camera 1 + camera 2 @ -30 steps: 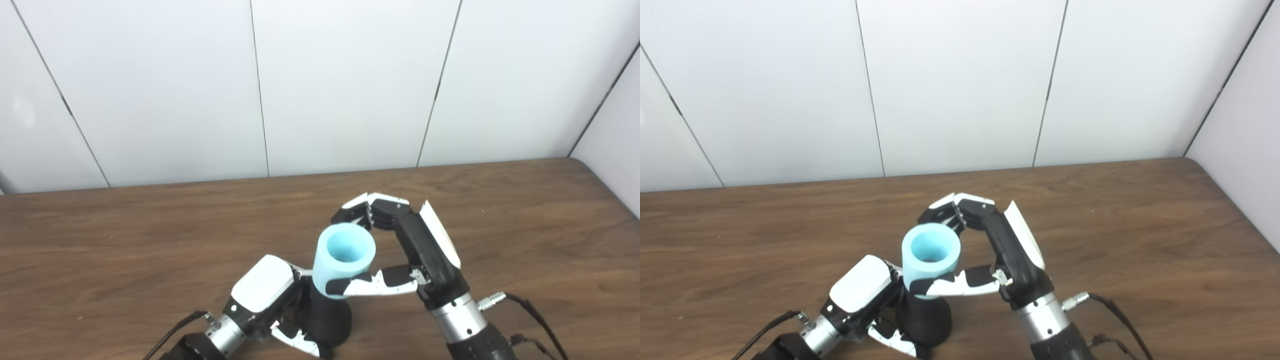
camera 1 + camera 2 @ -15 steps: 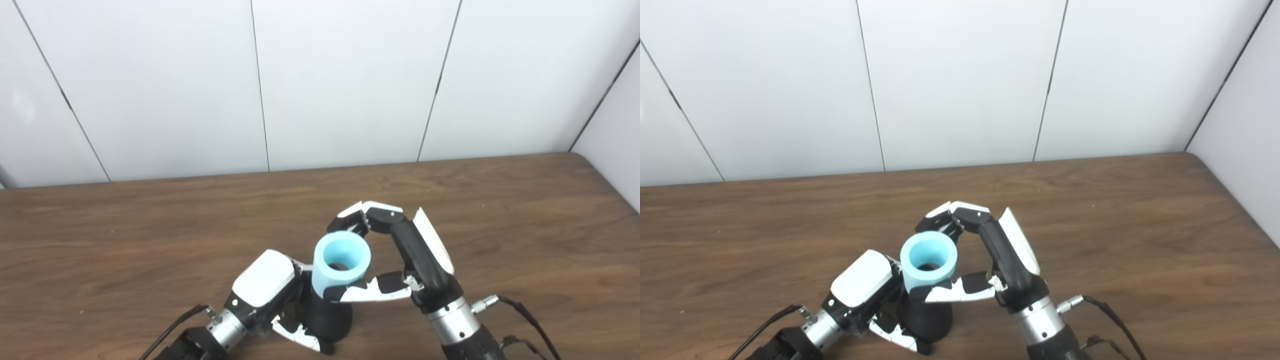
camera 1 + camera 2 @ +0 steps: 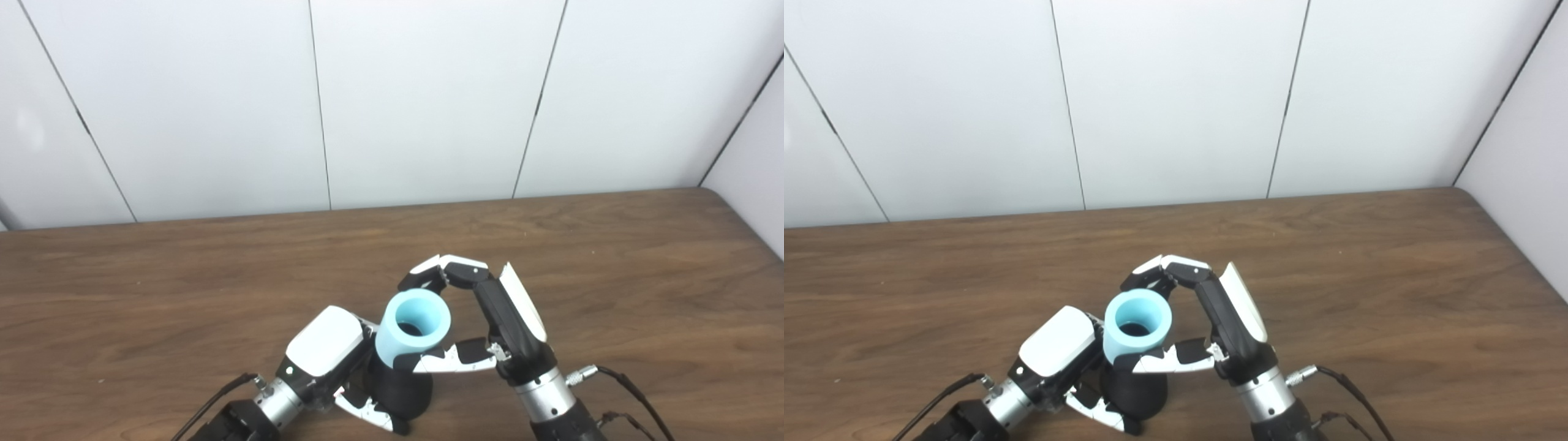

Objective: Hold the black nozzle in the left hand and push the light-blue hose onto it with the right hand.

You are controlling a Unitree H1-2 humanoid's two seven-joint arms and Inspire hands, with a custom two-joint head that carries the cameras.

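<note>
The black nozzle [image 3: 401, 392] stands upright near the table's front edge, its wide base low in the picture. My left hand [image 3: 324, 358] is wrapped around it from the left. A short light-blue hose [image 3: 413, 327] sits on the nozzle's top, open end facing up, with the dark nozzle tip showing inside it. My right hand [image 3: 490, 324] is shut on the hose, thumb across its near side and fingers [image 3: 438, 272] curled behind it. In the right eye view the hose [image 3: 1136, 324] and nozzle [image 3: 1133, 392] look the same.
The brown wooden table [image 3: 612, 275] runs to a white panelled wall [image 3: 429, 98] at the back and a side wall at the right. Black cables [image 3: 637, 398] trail from both wrists along the front edge.
The hose has gone down over the nozzle, with my right hand lowering along with it. The left hand stays on the nozzle. The camera has shifted slightly.
</note>
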